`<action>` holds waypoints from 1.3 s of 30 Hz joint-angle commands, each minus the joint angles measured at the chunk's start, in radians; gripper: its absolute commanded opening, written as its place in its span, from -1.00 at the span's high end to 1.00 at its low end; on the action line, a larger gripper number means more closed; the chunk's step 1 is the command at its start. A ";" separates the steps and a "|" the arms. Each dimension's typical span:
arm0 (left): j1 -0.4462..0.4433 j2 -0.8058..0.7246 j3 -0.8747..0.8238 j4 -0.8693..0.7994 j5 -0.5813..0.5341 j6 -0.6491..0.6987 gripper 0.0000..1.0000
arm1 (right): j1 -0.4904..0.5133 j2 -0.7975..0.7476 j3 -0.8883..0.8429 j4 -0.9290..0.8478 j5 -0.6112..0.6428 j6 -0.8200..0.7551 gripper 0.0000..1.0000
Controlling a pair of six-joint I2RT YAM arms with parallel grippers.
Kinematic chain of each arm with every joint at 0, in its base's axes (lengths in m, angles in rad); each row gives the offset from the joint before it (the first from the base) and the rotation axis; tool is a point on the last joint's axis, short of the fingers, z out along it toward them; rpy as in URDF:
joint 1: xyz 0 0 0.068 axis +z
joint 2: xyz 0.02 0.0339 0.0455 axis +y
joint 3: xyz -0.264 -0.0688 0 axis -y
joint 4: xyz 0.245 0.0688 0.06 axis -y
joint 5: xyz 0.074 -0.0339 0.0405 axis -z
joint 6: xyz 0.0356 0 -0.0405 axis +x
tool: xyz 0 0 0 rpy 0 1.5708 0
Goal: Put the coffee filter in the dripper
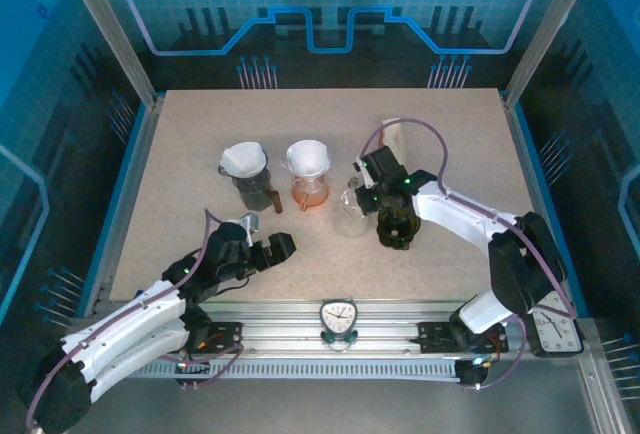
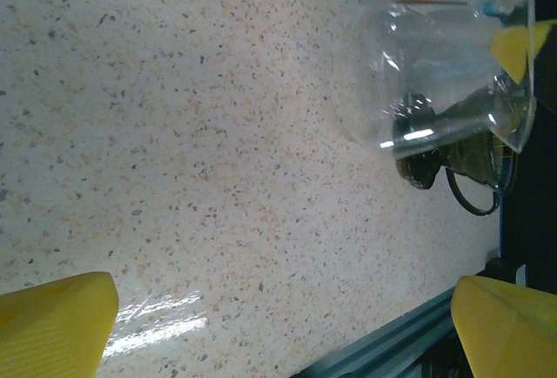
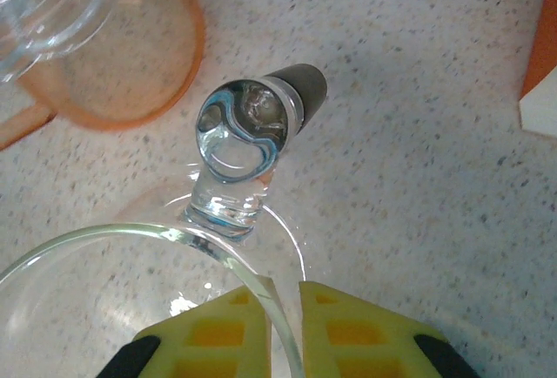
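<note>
The left pincer (image 1: 268, 236) lies low near the front of the tabletop (image 1: 180, 154). Its yellow fingertips (image 2: 52, 321) are spread wide with nothing between them. Behind it stands the dark dripper (image 1: 250, 186), with a white filter (image 1: 243, 159) sitting in its top. Next to that is the orange dripper (image 1: 311, 192), with a second filter (image 1: 308, 157) in it. Just to the right is the clear dripper (image 1: 351, 216), and it looks empty. The right pincer (image 3: 283, 295) is pinching its thin glass rim, one yellow pad on each side. So I think the step now is getting hold of the clear dripper, to steady it or shift it. No filter is in it yet. Next, the right pincer lets go of the clear dripper. A pale box (image 1: 397, 139) stands behind the right pincer, and I cannot tell what it holds. Glass is slippery, so the grip needs care.
</note>
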 commanded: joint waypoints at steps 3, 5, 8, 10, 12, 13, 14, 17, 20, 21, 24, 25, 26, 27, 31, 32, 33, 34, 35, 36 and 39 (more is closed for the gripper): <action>0.007 -0.016 -0.028 0.011 -0.012 -0.009 -0.98 | 0.106 -0.125 -0.066 -0.063 0.063 0.042 0.71; 0.008 -0.013 -0.027 0.016 -0.016 -0.008 -0.98 | 0.152 -0.152 -0.086 -0.091 0.096 0.059 0.70; 0.008 -0.006 -0.027 0.018 -0.018 -0.006 -0.98 | 0.218 -0.178 -0.109 -0.117 0.115 0.093 0.69; 0.008 -0.002 -0.029 0.023 -0.021 -0.007 -0.98 | 0.263 -0.184 -0.123 -0.119 0.131 0.114 0.69; 0.008 0.005 -0.031 0.028 -0.022 -0.008 -0.98 | 0.298 -0.181 -0.131 -0.112 0.138 0.135 0.68; 0.008 0.010 -0.031 0.033 -0.022 -0.009 -0.98 | 0.315 -0.180 -0.138 -0.098 0.142 0.141 0.68; 0.008 0.015 -0.034 0.037 -0.022 -0.009 -0.98 | 0.325 -0.174 -0.140 -0.088 0.144 0.147 0.68; 0.008 0.031 -0.032 0.050 -0.018 -0.011 -0.98 | 0.341 -0.154 -0.148 -0.053 0.144 0.157 0.68; 0.008 0.044 -0.030 0.055 -0.012 -0.012 -0.98 | 0.348 -0.138 -0.148 -0.035 0.136 0.160 0.57; 0.008 0.046 -0.028 0.056 -0.009 -0.014 -0.98 | 0.350 -0.137 -0.147 -0.036 0.139 0.162 0.46; 0.008 0.045 -0.032 0.055 -0.006 -0.016 -0.98 | 0.350 -0.158 -0.153 -0.049 0.159 0.168 0.11; 0.008 0.044 -0.033 0.055 -0.005 -0.017 -0.98 | 0.350 -0.179 -0.154 -0.054 0.171 0.171 0.02; 0.008 0.044 -0.035 0.056 -0.005 -0.017 -0.98 | 0.349 -0.194 -0.153 -0.062 0.182 0.175 -0.03; 0.008 0.043 -0.035 0.054 -0.006 -0.017 -0.98 | 0.347 -0.219 -0.154 -0.070 0.198 0.177 -0.08; 0.008 0.043 -0.036 0.044 -0.019 -0.019 -0.98 | 0.306 -0.305 -0.198 -0.105 0.249 0.202 -0.18; 0.008 0.043 -0.039 0.045 -0.021 -0.019 -0.98 | 0.282 -0.324 -0.209 -0.112 0.261 0.213 -0.20; 0.008 0.043 -0.039 0.045 -0.022 -0.019 -0.98 | 0.255 -0.339 -0.218 -0.119 0.263 0.225 -0.22; 0.008 0.043 -0.038 0.046 -0.023 -0.019 -0.98 | 0.216 -0.353 -0.229 -0.128 0.264 0.241 -0.23; 0.008 0.042 -0.039 0.046 -0.022 -0.018 -0.98 | 0.171 -0.366 -0.239 -0.139 0.264 0.260 -0.24; 0.008 0.043 -0.040 0.046 -0.022 -0.019 -0.98 | 0.126 -0.385 -0.251 -0.144 0.264 0.275 -0.24; 0.008 0.041 -0.042 0.044 -0.021 -0.021 -0.98 | 0.009 -0.438 -0.298 -0.122 0.252 0.294 -0.26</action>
